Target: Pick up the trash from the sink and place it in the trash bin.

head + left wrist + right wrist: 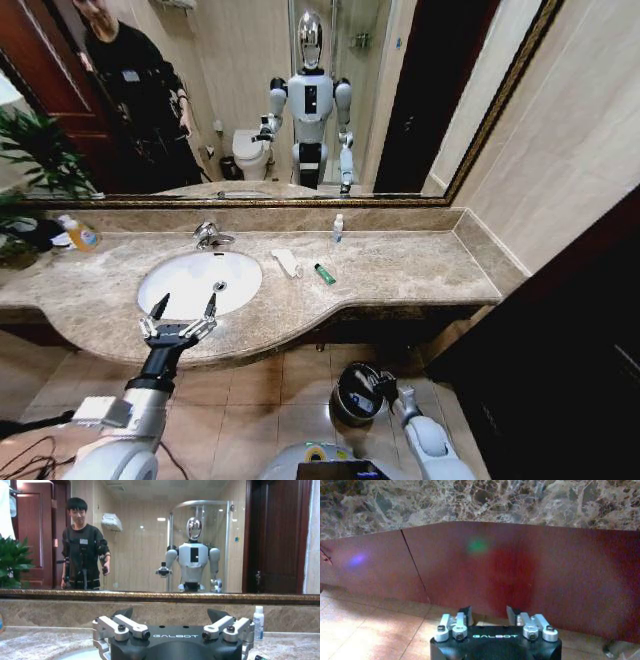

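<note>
Marble desk carrying the white sink, with the trash lying just beside the basin: white tube, green stick, small bottle standing near the mirror. Hovering over the sink's near rim, left tool spread open, idle and held still. Hanging low by the trash bin on the floor, right tool parted and gripping nothing.
</note>
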Controlling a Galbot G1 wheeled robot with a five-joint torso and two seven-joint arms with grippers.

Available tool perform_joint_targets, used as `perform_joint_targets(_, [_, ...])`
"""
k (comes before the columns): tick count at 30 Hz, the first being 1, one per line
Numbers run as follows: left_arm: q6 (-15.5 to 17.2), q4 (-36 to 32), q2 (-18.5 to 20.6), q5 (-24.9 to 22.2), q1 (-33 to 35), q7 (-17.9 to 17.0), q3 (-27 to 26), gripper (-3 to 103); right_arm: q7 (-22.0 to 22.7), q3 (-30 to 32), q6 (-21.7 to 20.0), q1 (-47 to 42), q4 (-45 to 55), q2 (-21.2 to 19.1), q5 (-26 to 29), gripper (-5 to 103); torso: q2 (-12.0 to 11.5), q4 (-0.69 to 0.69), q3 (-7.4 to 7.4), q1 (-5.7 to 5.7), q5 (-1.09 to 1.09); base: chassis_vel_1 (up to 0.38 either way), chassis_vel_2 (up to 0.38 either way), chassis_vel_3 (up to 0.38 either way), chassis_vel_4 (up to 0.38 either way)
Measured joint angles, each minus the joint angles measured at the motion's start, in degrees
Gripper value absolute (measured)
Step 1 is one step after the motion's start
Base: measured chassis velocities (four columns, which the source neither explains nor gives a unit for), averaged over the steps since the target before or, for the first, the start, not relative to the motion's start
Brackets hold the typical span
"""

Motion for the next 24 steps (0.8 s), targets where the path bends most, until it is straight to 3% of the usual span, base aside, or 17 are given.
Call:
perform_joint_targets(4, [0.00, 0.00, 0.00, 0.00, 0.00, 0.00, 0.00, 100, 0.09, 0.00, -0.10, -0.01, 0.07, 0.01, 0.03, 55, 0.00, 0.00, 0.00, 0.00, 0.00, 0.000, 0.000, 0.000, 0.000])
perform_joint_targets(5, [0.00, 0.00, 0.00, 0.00, 0.00, 0.00, 0.00, 100, 0.11, 0.00, -0.23, -0.03, 0.16, 0.01, 0.06, 65, 0.00, 0.00, 0.00, 0.00, 0.00, 0.000, 0.000, 0.000, 0.000])
perform_joint_targets(6, [0.00, 0.00, 0.00, 0.00, 0.00, 0.00, 0.00, 100, 0.12, 0.00, -0.26, -0.03, 0.17, 0.01, 0.06, 65, 0.00, 0.00, 0.00, 0.00, 0.00, 0.000, 0.000, 0.000, 0.000])
perform_joint_targets(7, [0.00, 0.00, 0.00, 0.00, 0.00, 0.00, 0.00, 100, 0.13, -0.01, -0.29, -0.04, 0.17, 0.01, 0.08, 77, 0.00, 0.00, 0.00, 0.00, 0.00, 0.000, 0.000, 0.000, 0.000])
perform_joint_targets(9, [0.00, 0.00, 0.00, 0.00, 0.00, 0.00, 0.00, 100, 0.14, -0.03, -0.31, -0.04, 0.17, 0.01, 0.09, 77, 0.00, 0.00, 0.00, 0.00, 0.00, 0.000, 0.000, 0.000, 0.000])
perform_joint_targets(13, [0.00, 0.00, 0.00, 0.00, 0.00, 0.00, 0.00, 100, 0.21, -0.12, -0.59, -0.05, 0.29, -0.07, 0.22, 97, 0.00, 0.00, 0.00, 0.00, 0.00, 0.000, 0.000, 0.000, 0.000])
perform_joint_targets(20, [0.00, 0.00, 0.00, 0.00, 0.00, 0.00, 0.00, 100, 0.52, -0.28, -1.10, -0.30, 1.06, -0.62, 0.69, 100, 0.00, 0.00, 0.00, 0.00, 0.01, 0.000, 0.000, 0.000, 0.000])
perform_joint_targets(24, [0.00, 0.00, 0.00, 0.00, 0.00, 0.00, 0.00, 100, 0.33, -0.17, -1.38, -2.37, 5.08, -3.22, 2.83, 100, 0.00, 0.00, 0.00, 0.00, 0.00, 0.000, 0.000, 0.000, 0.000])
